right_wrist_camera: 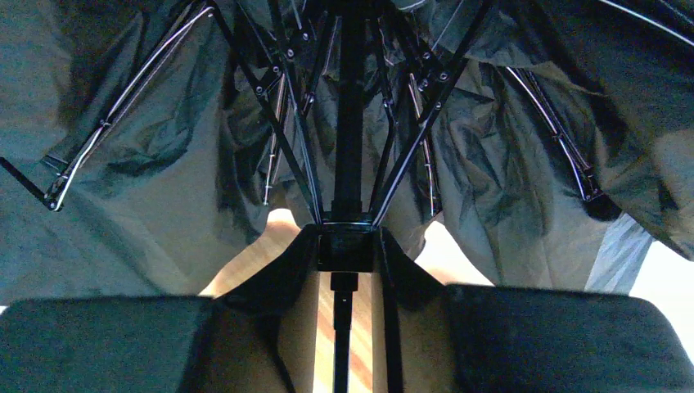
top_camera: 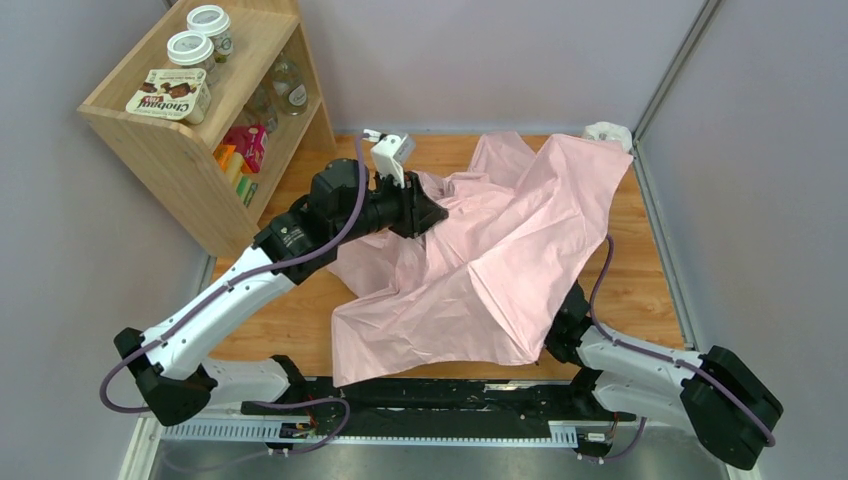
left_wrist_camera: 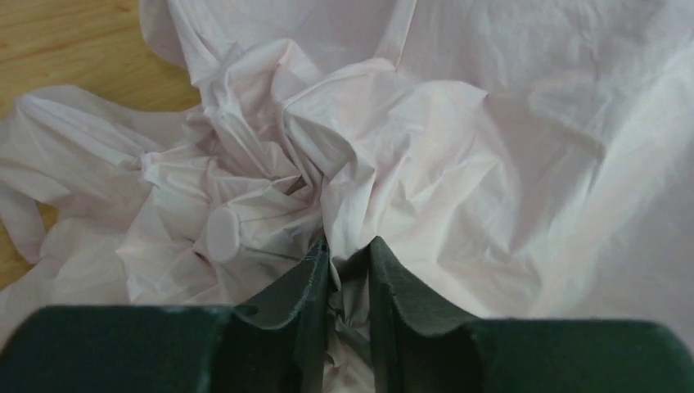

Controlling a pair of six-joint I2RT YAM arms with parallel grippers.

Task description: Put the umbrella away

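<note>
— How do the jaws of the left gripper [left_wrist_camera: 348, 250] stand?
— Nearly together, with a crumpled fold of pale pink canopy [left_wrist_camera: 458, 155] pinched in the narrow gap. More bunched fabric lies just ahead of the fingertips.
— And the right gripper [right_wrist_camera: 348, 239]?
— It is under the canopy, its fingers closed on either side of the black block where the ribs [right_wrist_camera: 282, 123] meet the thin black shaft [right_wrist_camera: 350, 115]. The shaft runs straight on between them.
— Where is the umbrella [top_camera: 500, 250] itself?
— Spread loosely over the wooden table [top_camera: 645, 285], covering the middle and right. The left arm reaches onto it from the left; the right arm goes in beneath its near right edge.
— Anything around it?
— A wooden shelf [top_camera: 160, 140] stands at the left, and a white bag [top_camera: 608, 131] sits at the far right corner, touching the canopy's edge.
</note>
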